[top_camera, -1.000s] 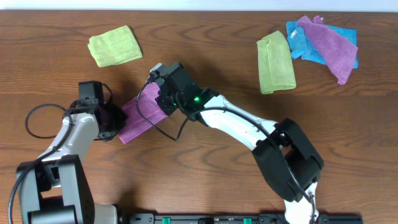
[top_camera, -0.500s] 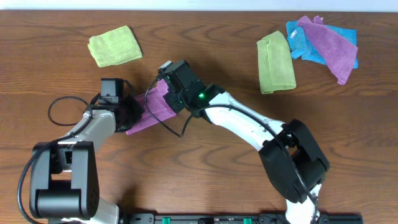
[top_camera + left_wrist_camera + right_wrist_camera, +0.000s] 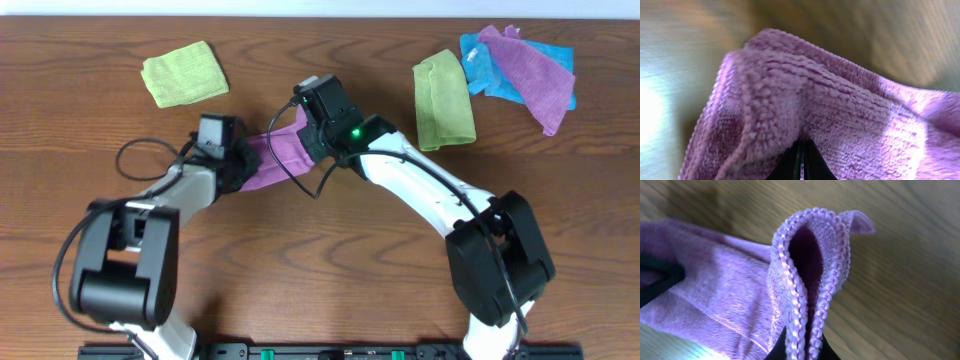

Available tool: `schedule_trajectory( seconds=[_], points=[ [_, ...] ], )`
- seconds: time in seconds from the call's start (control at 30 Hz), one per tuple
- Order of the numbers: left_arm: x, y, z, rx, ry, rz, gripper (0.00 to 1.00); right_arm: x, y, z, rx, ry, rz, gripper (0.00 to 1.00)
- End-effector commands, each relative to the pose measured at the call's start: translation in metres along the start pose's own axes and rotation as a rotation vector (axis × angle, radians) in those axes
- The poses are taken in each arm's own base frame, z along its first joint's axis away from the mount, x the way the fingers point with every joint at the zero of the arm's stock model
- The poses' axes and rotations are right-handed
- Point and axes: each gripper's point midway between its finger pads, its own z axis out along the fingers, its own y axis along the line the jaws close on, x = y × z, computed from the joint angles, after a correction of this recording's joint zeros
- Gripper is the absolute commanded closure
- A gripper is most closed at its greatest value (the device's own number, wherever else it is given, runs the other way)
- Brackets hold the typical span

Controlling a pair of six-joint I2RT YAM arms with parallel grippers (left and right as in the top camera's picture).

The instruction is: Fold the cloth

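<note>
A purple cloth point(image 3: 276, 160) hangs bunched between both grippers over the middle of the table. My left gripper point(image 3: 232, 165) is shut on its left end; the cloth point(image 3: 840, 125) fills the left wrist view around the closed jaw tips point(image 3: 801, 162). My right gripper point(image 3: 305, 135) is shut on its right end; the right wrist view shows the doubled stitched edge of the cloth point(image 3: 810, 270) pinched in the jaws point(image 3: 802, 347).
A folded yellow-green cloth point(image 3: 184, 73) lies at the back left. Another yellow-green cloth point(image 3: 443, 99) lies at the back right, beside a heap of blue cloth point(image 3: 490, 70) and purple cloth point(image 3: 535, 70). The table is brown wood point(image 3: 300, 260).
Both grippers have carried the purple cloth to the right and towards the back. The cloth is about as long between them as before.
</note>
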Motion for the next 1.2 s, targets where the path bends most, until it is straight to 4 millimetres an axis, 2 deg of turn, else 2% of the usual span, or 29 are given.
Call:
schedule_trajectory(
  seconds=[0.0,0.17,0.3,0.37,0.57,0.83,1.17],
  points=[
    [0.012,-0.006,0.019,-0.012,0.055,0.002,0.94,-0.011,-0.018,-0.014,0.06,-0.024,0.005,0.98],
    [0.003,-0.023,0.019,0.012,0.04,0.016,0.94,-0.016,-0.011,-0.019,0.047,-0.044,-0.039,0.99],
    [0.003,-0.019,0.019,0.001,0.044,0.011,0.94,-0.025,0.012,-0.022,-0.007,-0.084,-0.064,0.99],
    [0.004,-0.018,0.019,-0.004,0.049,0.016,0.94,-0.03,0.031,-0.024,-0.046,-0.11,-0.08,0.99],
    [0.003,-0.02,0.017,0.0,0.051,0.017,0.94,-0.043,0.059,-0.03,-0.081,-0.176,-0.111,0.99],
    [-0.014,-0.034,-0.001,0.015,0.023,0.063,0.94,-0.047,0.062,-0.031,-0.086,-0.191,-0.105,0.99],
    [-0.068,-0.03,-0.051,0.045,-0.093,0.056,0.94,-0.054,0.063,-0.033,-0.088,-0.223,-0.101,0.99]
  ],
)
